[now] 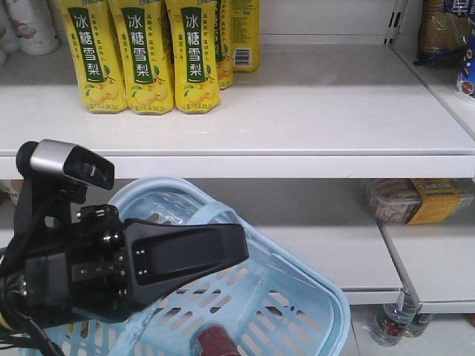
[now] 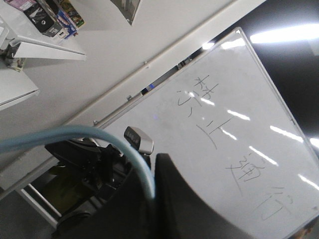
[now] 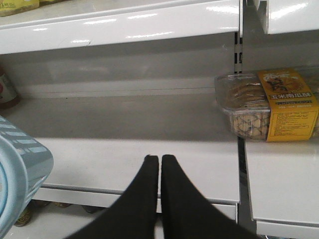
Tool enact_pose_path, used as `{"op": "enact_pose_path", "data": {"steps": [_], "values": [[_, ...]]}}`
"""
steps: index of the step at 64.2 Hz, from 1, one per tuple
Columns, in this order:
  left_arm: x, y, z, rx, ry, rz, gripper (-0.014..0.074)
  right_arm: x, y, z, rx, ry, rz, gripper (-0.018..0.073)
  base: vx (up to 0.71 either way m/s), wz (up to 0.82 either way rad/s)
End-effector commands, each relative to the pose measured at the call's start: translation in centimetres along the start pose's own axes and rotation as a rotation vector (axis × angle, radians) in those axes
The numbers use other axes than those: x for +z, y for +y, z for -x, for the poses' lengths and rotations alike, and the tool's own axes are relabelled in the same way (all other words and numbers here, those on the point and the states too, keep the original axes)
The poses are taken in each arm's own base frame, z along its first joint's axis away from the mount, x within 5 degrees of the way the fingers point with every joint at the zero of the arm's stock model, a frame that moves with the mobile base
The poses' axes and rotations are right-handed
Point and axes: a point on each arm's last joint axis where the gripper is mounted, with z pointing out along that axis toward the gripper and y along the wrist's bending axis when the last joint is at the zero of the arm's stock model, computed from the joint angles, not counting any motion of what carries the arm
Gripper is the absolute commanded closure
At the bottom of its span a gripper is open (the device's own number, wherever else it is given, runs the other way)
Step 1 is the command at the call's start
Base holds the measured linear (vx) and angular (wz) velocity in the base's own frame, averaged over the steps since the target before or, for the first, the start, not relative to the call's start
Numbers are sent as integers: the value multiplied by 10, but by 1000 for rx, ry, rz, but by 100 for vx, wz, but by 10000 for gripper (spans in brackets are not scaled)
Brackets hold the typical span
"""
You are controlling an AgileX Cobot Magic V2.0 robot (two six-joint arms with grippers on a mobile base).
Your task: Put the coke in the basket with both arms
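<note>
The light blue basket (image 1: 326,297) hangs low in the front view. The red coke (image 1: 215,341) is inside it at the frame's bottom edge, only its top showing. My left gripper (image 1: 237,252), black with a silver camera bar (image 1: 67,159), reaches over the basket from the left. In the left wrist view, that gripper (image 2: 153,172) is shut on the basket's curved blue handle (image 2: 75,132). My right gripper (image 3: 159,158) is shut and empty before the lower shelf (image 3: 139,149), with the basket's corner (image 3: 25,164) to its left. The right gripper itself is outside the front view.
Yellow drink bottles (image 1: 141,59) stand on the upper shelf. A clear snack box with a yellow label (image 3: 269,107) lies on the lower shelf at right, a dark bottle (image 3: 5,89) at far left. Bottles (image 1: 390,322) sit under the shelf. A whiteboard (image 2: 239,124) fills the left wrist view.
</note>
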Motion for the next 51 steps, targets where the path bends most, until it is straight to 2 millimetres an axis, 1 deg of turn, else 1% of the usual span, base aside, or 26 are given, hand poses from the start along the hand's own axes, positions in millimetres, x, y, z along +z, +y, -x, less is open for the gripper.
{"op": "enact_pose_path", "data": {"steps": [1,14,24,30,38,51], "values": [[2,-22,7,131,-37,-112,603,-3,4,13,-25,-72,33,561,0,0],[5,-10,6,282,-74,19,603,-3,4,13,-25,-71,32,561,0,0],[-6,6,-8,317,-160,115,603,-3,4,13,-25,-71,32,561,0,0],[-19,10,-22,375,-199,153,603,-3,4,13,-25,-71,32,561,0,0],[-36,13,-37,518,-229,227,603,-3,4,13,-25,-71,32,561,0,0],[-69,19,-47,537,-359,405,603,-3,4,13,-25,-71,32,561,0,0]]}}
